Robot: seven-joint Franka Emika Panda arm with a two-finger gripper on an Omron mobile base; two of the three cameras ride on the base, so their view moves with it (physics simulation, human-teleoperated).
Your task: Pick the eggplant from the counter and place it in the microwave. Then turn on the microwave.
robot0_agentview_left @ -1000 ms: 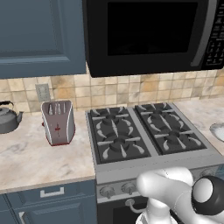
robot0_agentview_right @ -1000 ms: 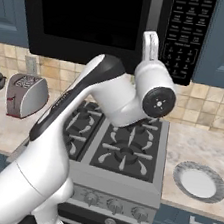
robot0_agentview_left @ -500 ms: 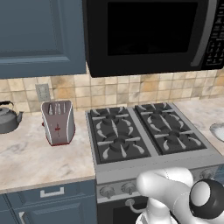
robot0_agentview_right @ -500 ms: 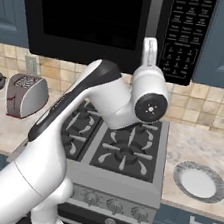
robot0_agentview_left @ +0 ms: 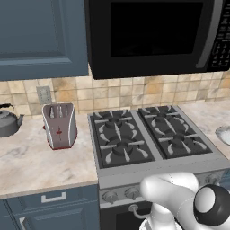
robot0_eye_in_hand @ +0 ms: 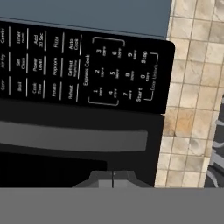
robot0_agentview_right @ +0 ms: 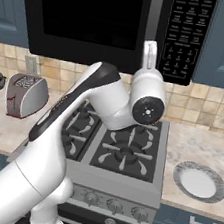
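Buttons on the microwave [robot0_agentview_right: 146, 28] keypad [robot0_eye_in_hand: 109, 72] are stiff and want a firm straight push from the gripper [robot0_eye_in_hand: 113, 176], fingers pinched together and empty; its door is closed (the eggplant presumably inside), while the toaster [robot0_agentview_left: 59, 125], kettle [robot0_agentview_left: 9, 120] and plate [robot0_agentview_right: 198, 181] stay well clear.

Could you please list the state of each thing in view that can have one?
microwave: door shut, window dark
gripper: shut, empty, raised near the microwave keypad
stove: burners unlit, nothing on the grates
toaster: upright on the counter, slots empty
kettle: upright on the counter
plate: flat on the counter, empty
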